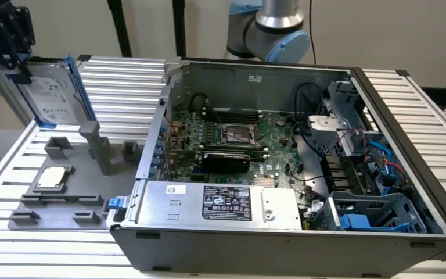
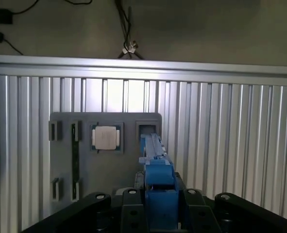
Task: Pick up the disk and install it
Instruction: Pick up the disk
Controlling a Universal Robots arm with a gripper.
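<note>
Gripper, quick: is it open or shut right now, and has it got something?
Gripper: shut on the disk, gripping its blue carrier frame.

A ribbed aluminium table (silvery, slatted) stands before a plain beige wall.

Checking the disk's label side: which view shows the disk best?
The exterior view: the disk faces the camera, with its labelled face and blue frame in sight. The wrist view sees the disk edge-on, as a narrow blue strip.
</note>
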